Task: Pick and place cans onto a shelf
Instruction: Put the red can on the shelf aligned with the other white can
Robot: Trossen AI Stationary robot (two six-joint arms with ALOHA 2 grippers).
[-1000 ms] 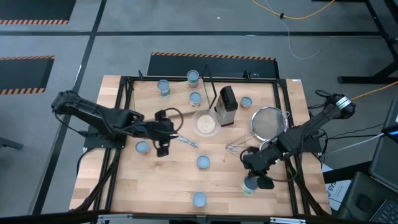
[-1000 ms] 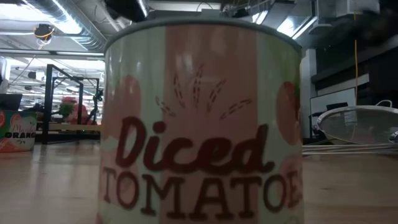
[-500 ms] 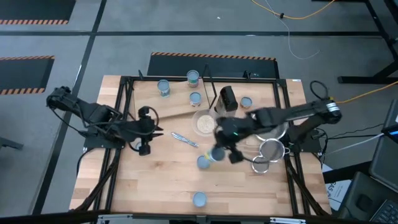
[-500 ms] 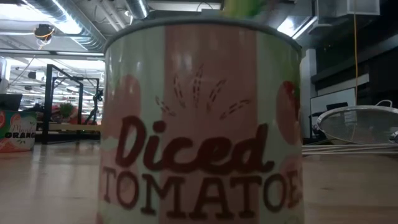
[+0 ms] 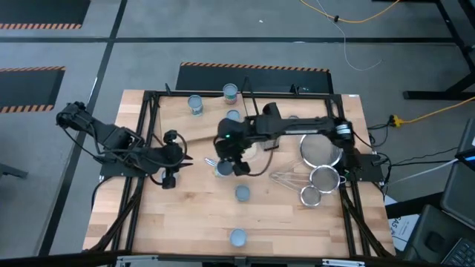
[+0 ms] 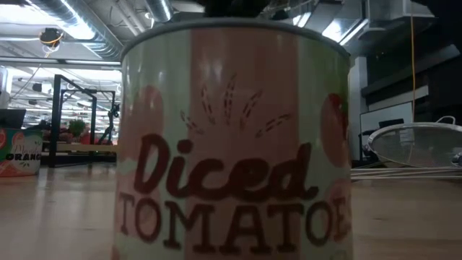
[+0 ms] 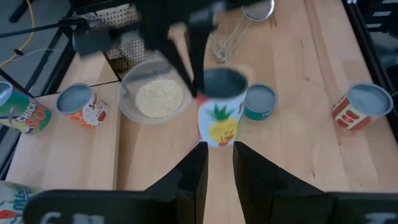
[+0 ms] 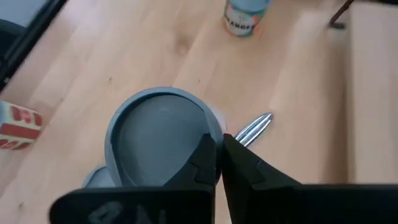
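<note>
Pale-topped pineapple can (image 7: 219, 111), pinched by its rim between the right gripper's (image 5: 228, 157) closed fingers at frame centre, is in transport; next it must reach the shelf (image 5: 211, 121) upper left, upright, while the left gripper (image 5: 168, 157) waits slightly open.

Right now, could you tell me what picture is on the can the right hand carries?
A yellow pineapple with green leaves on a white label, clearest in the left wrist view.

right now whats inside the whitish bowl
The whitish bowl holds a flat heap of pale grains, seen from the left wrist. The bowl's bottom beneath them is covered, and the right arm hides part of its rim.
</note>
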